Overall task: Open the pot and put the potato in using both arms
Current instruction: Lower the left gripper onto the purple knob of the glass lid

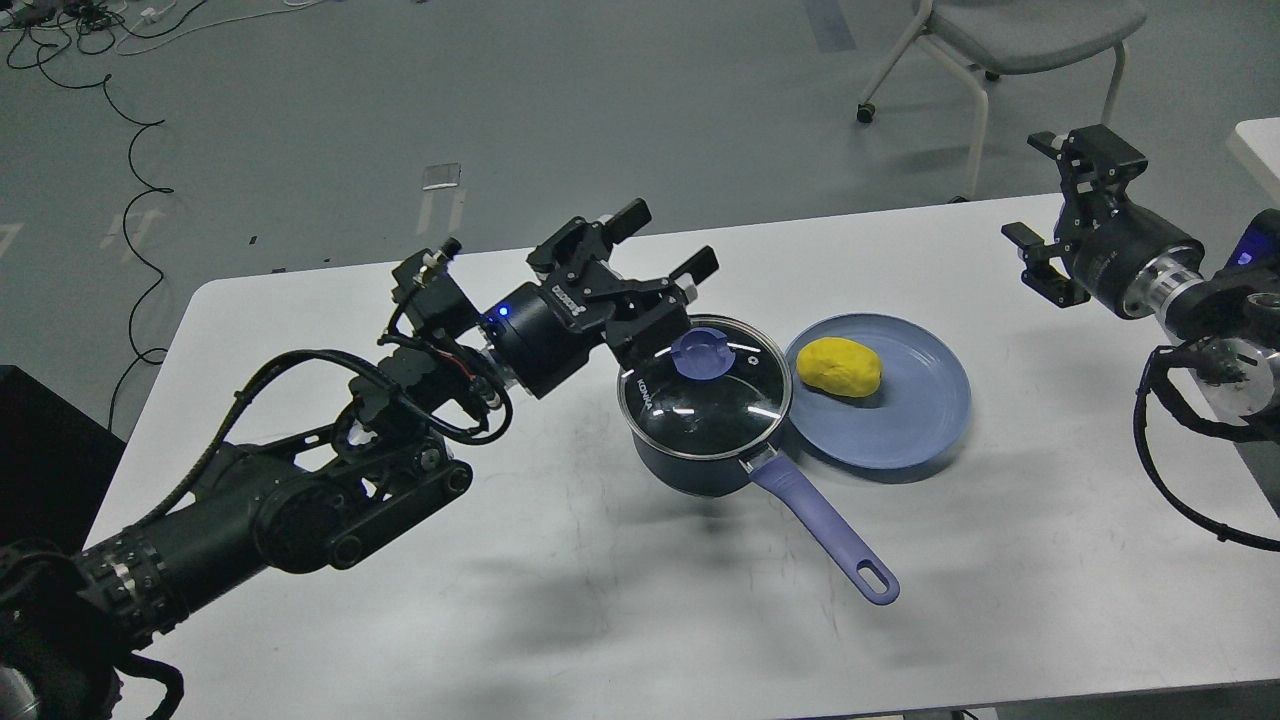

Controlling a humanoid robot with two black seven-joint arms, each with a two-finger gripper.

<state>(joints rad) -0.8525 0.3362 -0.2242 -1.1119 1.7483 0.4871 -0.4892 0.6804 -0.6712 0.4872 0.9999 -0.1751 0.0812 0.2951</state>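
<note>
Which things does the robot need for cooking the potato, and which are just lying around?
Needed: pot, glass lid on it, potato, blue plate under it, left gripper, right gripper.

Just around: chair, floor cables, white table.
</note>
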